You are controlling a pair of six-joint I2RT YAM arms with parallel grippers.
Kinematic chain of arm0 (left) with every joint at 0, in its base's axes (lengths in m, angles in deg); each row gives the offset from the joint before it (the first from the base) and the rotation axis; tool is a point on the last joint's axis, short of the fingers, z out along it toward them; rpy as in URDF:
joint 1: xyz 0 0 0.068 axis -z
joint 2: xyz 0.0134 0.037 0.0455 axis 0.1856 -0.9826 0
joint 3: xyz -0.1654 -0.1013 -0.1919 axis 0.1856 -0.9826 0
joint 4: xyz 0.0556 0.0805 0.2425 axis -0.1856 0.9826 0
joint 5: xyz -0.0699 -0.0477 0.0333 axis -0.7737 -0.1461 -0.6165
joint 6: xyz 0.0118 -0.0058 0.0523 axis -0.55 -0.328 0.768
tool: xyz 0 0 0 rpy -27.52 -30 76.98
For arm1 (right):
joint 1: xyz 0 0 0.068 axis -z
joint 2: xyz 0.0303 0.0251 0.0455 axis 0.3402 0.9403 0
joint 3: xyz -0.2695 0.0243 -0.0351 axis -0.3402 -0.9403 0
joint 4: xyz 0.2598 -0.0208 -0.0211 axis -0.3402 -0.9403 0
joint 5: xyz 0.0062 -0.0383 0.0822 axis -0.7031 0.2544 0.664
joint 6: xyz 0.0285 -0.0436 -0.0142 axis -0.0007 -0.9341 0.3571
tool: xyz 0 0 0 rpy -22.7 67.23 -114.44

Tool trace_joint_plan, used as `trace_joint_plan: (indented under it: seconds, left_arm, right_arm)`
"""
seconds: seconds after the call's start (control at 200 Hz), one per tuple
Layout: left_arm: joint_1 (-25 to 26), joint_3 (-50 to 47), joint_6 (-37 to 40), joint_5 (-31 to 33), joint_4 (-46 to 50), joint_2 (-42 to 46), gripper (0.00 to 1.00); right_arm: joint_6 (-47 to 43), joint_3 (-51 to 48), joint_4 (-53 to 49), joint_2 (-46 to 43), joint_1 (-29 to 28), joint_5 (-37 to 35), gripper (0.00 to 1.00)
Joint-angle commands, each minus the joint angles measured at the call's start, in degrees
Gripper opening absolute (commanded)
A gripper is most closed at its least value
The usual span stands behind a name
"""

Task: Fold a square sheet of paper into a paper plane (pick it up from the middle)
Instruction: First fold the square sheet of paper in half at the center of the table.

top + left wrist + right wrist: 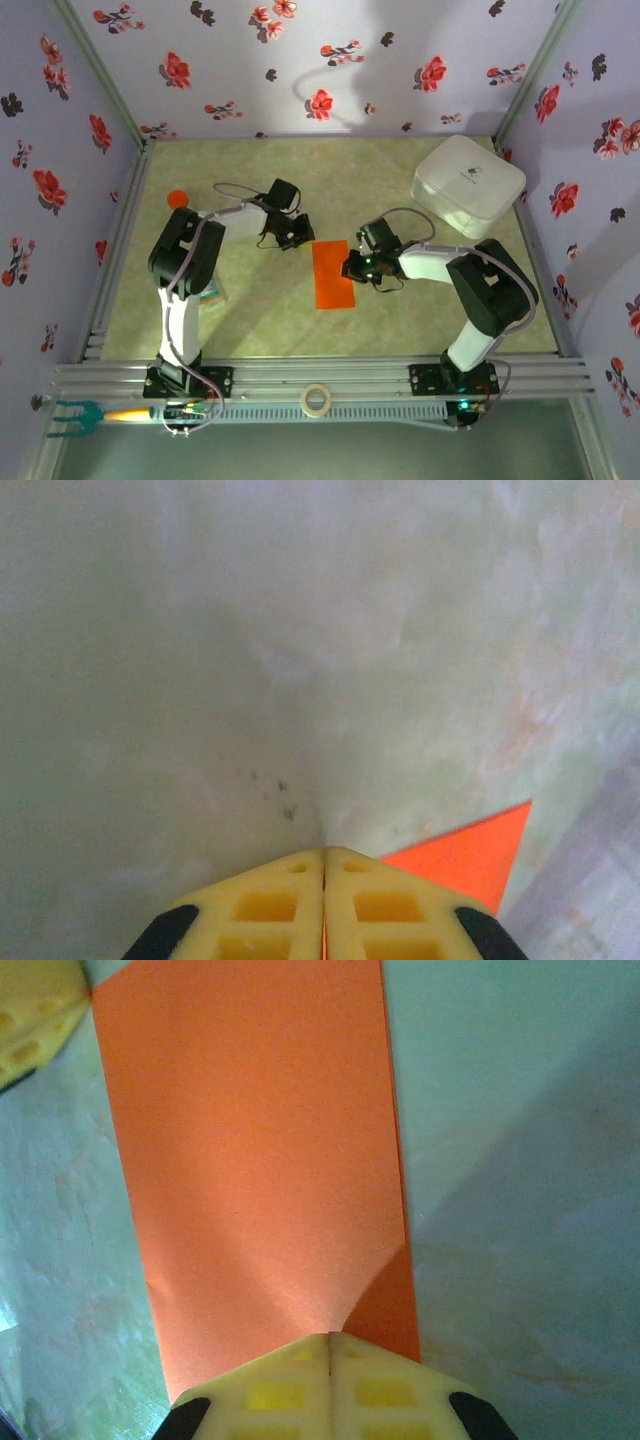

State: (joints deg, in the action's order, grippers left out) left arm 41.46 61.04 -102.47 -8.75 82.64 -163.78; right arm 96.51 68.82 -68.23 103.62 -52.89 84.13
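The square sheet of paper [333, 274], folded into a strip, is lying left of the white case [468, 185]. Right gripper [351, 268] is pressing its case-side edge, left gripper [288, 238] is sitting at the corner away from the case, and both have their jaws fully closed. I'd be pressing slowly along the fold, keeping it flat.

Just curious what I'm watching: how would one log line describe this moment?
paper: orange rectangle on table | left end effector: shut, beside paper corner | right end effector: shut, tips at paper edge
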Motion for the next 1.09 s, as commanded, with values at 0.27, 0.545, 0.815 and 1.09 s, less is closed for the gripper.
trace_joint_plan:
  seconds: [0.27, 0.545, 0.815, 1.09]
  left_arm:
    - [-0.28, -1.07, -1.12, 5.10, 2.51, 6.56, 0.09]
    - [3.61, -10.23, 0.90, 0.41, -3.34, 16.00, 0.11]
    - [7.17, -10.70, 3.69, -5.98, -8.30, 12.92, 0.12]
    - [7.64, -6.42, 5.61, -6.33, -7.58, 6.02, 0.14]
  right_arm:
    - [0.65, -2.29, -7.05, 1.53, 0.30, -2.97, 0.00]
    - [2.15, -0.20, -5.32, -8.89, 0.30, -0.43, 0.27]
    - [6.71, -7.66, -11.56, -22.89, 0.47, -5.53, 0.34]
    - [16.41, -16.97, -3.28, -27.85, 0.21, -1.44, 0.35]
